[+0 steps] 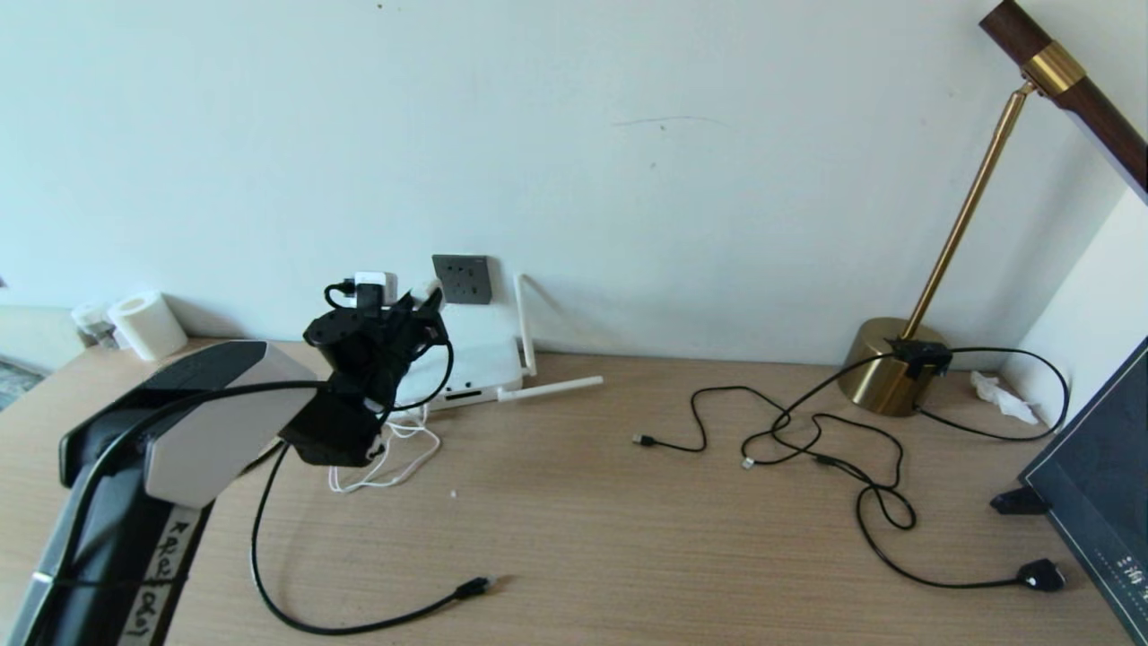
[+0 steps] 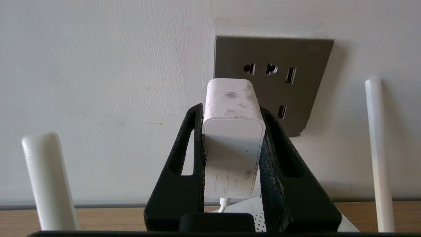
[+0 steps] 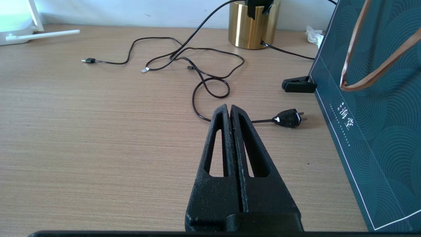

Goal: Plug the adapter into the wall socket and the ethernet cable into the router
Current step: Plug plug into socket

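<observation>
— Two antennas [image 2: 49,181] flank the left gripper [image 2: 232,115], clamped on the adapter [image 2: 232,144], just short of the wall socket [image 2: 296,82].
— Right gripper [image 3: 230,110]?
— Closed, empty, short of the black cables [image 3: 210,82].

White Chinese characters run down the face of the dark teal patterned paper bag [image 3: 378,138] in the right wrist view, the two largest reading roughly 渝堂, with a line of much smaller characters beside them, too small to read; the same bag [image 1: 1099,484] in the head view shows pale print near its lower edge, not legible; a white label [image 1: 161,574] on the left arm carries dark handwritten marks that cannot be made out
</observation>
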`<state>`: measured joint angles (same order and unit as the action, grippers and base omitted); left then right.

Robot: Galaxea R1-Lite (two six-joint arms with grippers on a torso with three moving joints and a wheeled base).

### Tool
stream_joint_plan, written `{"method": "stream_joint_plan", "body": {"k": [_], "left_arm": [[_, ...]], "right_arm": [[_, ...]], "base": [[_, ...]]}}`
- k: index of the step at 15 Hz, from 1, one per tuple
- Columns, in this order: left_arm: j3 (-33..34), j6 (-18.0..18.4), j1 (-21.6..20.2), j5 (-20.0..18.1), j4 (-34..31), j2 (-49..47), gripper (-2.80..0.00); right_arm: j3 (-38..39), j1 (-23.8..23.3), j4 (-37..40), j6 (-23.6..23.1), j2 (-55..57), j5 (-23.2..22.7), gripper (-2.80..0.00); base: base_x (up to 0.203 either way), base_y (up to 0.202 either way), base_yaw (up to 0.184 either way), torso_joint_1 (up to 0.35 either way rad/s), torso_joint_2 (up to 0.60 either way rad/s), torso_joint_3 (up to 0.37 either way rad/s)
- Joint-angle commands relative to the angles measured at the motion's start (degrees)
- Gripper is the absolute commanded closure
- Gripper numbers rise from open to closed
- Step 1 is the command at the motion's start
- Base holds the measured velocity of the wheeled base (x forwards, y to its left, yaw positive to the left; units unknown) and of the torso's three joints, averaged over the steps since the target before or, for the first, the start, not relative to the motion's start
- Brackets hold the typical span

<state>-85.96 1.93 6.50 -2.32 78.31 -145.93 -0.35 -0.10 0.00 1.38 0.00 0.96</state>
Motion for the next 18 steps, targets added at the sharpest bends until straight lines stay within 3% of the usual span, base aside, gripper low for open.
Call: {"method": "stream_joint_plan", "body": {"k": [1,18], "left_arm": [[0.44,0.01,0.08,-0.06,0.53,1.09,0.00],[-4.17,0.00,1.77,-0.14,-2.05,-0.99,0.00]], "right_arm": [[0.00,0.01,0.00,-0.06,0.00,0.00,0.00],[0.00,0.01,0.00,0.03,0.00,0.00,0.00]], "base": [[0.000,0.000,0.000,0.000,0.00,0.000],[0.000,0.000,0.000,0.000,0.00,0.000]]}}
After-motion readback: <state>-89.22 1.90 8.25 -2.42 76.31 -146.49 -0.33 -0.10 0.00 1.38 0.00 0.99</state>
